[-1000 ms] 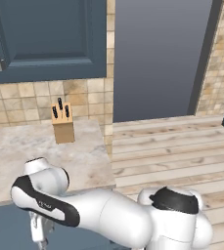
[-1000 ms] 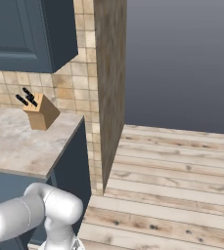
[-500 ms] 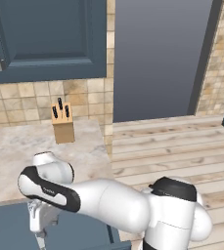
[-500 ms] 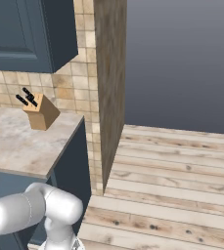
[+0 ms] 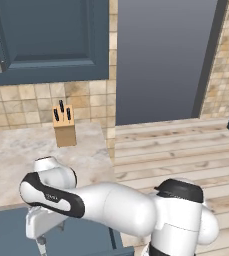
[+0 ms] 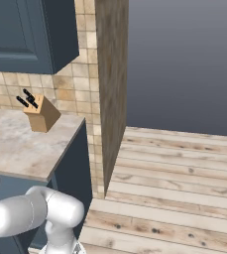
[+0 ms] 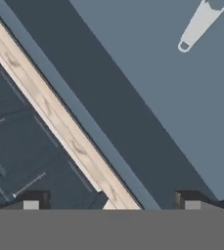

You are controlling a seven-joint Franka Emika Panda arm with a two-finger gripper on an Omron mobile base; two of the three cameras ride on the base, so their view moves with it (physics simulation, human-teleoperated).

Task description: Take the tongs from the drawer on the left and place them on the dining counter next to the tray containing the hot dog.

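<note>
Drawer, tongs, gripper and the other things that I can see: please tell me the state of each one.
drawer: pulled open, inside visible.
tongs: lying flat on the drawer floor, untouched.
gripper: open, empty, above the drawer.
knife block: upright on the worktop, knives in it.
upper cabinet door: closed.

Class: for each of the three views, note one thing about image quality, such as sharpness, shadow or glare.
Left base view: flat, even rendered light, no glare; knife block slightly soft. Right base view: the same soft light, wall tiles a little blurred. Hand view: tongs cut off at the top edge, drawer floor smooth and evenly lit, edges soft.
</note>
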